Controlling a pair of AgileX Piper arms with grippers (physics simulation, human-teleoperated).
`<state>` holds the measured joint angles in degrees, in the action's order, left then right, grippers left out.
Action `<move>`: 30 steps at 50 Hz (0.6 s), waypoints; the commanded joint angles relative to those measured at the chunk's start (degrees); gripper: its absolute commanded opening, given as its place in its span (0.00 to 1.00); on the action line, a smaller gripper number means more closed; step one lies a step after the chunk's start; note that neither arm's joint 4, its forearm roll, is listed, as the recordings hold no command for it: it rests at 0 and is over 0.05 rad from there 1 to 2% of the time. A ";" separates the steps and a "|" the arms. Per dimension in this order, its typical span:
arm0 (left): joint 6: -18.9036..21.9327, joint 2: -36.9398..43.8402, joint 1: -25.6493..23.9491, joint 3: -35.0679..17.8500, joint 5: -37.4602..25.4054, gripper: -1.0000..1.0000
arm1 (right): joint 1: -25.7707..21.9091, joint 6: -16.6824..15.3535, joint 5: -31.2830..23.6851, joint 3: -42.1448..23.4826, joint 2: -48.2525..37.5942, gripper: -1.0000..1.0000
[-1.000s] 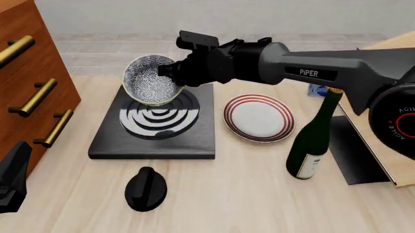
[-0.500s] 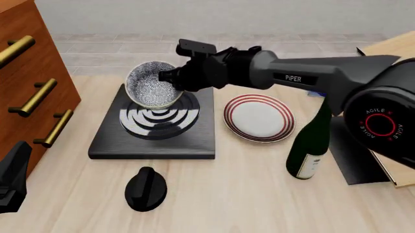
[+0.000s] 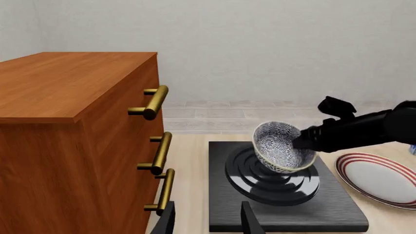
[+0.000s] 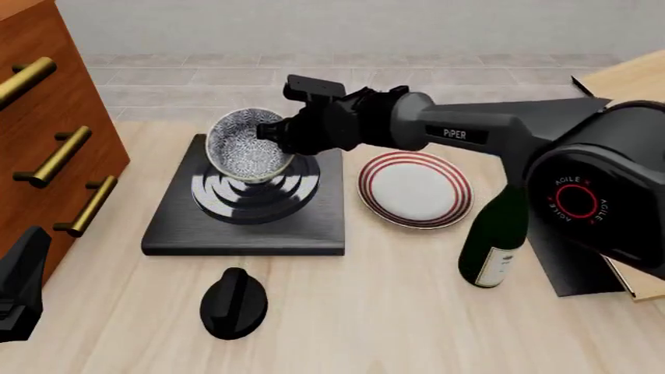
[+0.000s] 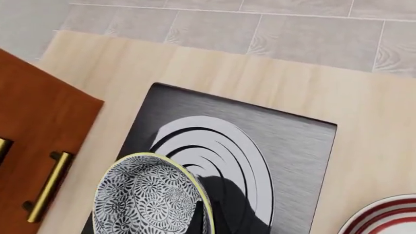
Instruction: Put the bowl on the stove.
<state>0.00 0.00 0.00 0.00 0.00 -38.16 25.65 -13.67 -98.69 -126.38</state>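
On the bench we see the stove; above its rings our right hand grips the bowl by its rim, tilted. Our left hand sits apart, fingers parted, holding nothing.

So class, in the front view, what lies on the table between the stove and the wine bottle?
The white plate with red rings lies between the stove and the wine bottle. The front view shows it flat on the table, beside the stove's right edge.
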 commanded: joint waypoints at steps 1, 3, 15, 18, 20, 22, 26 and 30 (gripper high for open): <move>0.00 0.00 0.00 0.00 0.00 1.00 | 0.21 0.27 0.66 -0.78 -1.46 0.00; 0.00 0.00 0.00 0.00 0.00 1.00 | 0.14 0.45 0.86 -0.60 -1.53 0.00; 0.00 0.00 0.00 0.00 0.00 1.00 | 0.41 0.34 1.44 -0.01 -2.16 0.00; 0.00 0.00 0.00 0.00 0.00 1.00 | 0.37 0.30 1.54 0.14 -2.24 0.00; 0.00 0.00 0.00 0.00 0.00 1.00 | 0.34 0.30 1.63 0.23 -2.29 0.00; 0.00 0.00 0.00 0.00 0.00 1.00 | 0.25 0.26 1.72 0.33 -2.36 0.00; 0.00 0.00 0.00 0.00 0.00 1.00 | 0.03 0.43 2.01 0.63 -2.45 0.00; 0.00 0.00 0.00 0.00 0.00 1.00 | -0.14 0.46 2.08 0.71 -2.47 0.00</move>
<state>0.00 0.00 0.00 0.00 0.00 -37.87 26.10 -12.10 -98.28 -128.38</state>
